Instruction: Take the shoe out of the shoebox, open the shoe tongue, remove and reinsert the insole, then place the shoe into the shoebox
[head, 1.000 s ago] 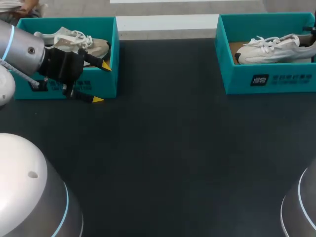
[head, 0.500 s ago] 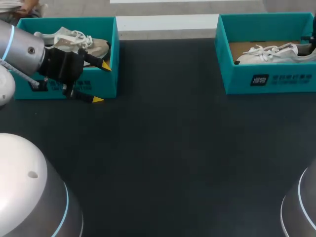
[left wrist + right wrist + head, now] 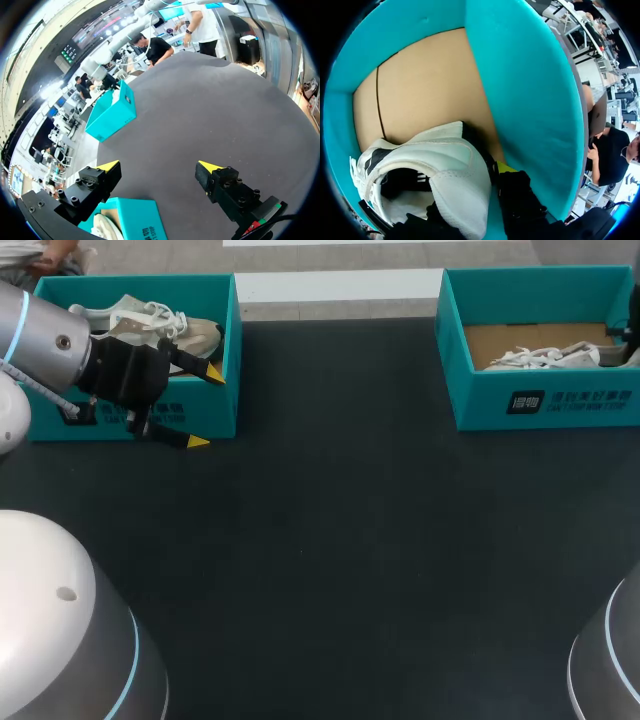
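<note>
Obs.: your right pincer (image 3: 475, 185) is down inside the right shoebox (image 3: 545, 400), pinching the heel of the white shoe (image 3: 435, 165); one yellow tip (image 3: 506, 167) shows wedged between the heel and the box's teal side wall, and the heel fills the gap to the other finger; the shoe lies low on the brown cardboard floor; teal walls stand on either side of the pincer. Your left pincer (image 3: 206, 408) is spread wide and holds nothing; it straddles the front corner of the left shoebox (image 3: 130, 285), one tip over the box, the other outside its front wall; the beige shoe (image 3: 190, 332) sits in that box, just beside the finger that is over it; dark table (image 3: 330, 540) stretches ahead of this pincer, with the right shoebox well beyond. Count: two shoeboxes; two shoes, one in each; two pincers.
</note>
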Controlling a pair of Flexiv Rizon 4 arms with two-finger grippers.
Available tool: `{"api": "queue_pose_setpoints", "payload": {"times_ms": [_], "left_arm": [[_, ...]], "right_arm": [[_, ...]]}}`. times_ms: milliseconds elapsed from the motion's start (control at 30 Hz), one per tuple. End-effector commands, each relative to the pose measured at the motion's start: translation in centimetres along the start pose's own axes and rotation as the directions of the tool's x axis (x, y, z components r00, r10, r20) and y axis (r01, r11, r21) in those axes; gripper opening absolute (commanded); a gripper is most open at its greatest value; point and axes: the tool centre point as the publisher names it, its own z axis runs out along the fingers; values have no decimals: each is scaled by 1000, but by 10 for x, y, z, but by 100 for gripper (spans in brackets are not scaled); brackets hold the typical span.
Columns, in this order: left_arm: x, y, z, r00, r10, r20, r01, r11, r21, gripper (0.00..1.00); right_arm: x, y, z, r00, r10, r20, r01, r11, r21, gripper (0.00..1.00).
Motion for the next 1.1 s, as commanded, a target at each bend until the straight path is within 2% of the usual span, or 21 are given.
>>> {"api": "queue_pose_setpoints", "payload": {"times_ms": [33,333,500,600,667,700,800,900,1100], "left_arm": [[1,-1,0,1000,0,-1,0,1000,-4,100],[1,-1,0,1000,0,-1,0,1000,-4,100],[1,-1,0,1000,0,-1,0,1000,-4,100],[1,-1,0,1000,0,-1,0,1000,-4,100],[1,-1,0,1000,0,-1,0,1000,-4,100],[1,-1,0,1000,0,-1,0,1000,-4,100],[1,-1,0,1000,0,-1,0,1000,-4,100],[1,-1,0,1000,0,-1,0,1000,-4,100],[1,-1,0,1000,0,-1,0,1000,-4,100]], "right_arm": [[2,7,3,1000,-5,5,5,999,33,37],[1,5,0,1000,-1,15,0,999,32,42],[1,2,-15,1000,-6,3,6,1000,19,49],[1,-1,-21,1000,-17,9,17,1000,14,72],[2,-3,-25,1000,-27,11,27,1000,14,80],[2,-3,-27,1000,-28,11,28,1000,13,81],[3,-6,-37,999,-41,13,41,999,6,95],[3,-8,-49,999,-44,10,44,999,-11,100],[3,-14,-83,999,-42,-8,42,996,-76,100]]}}
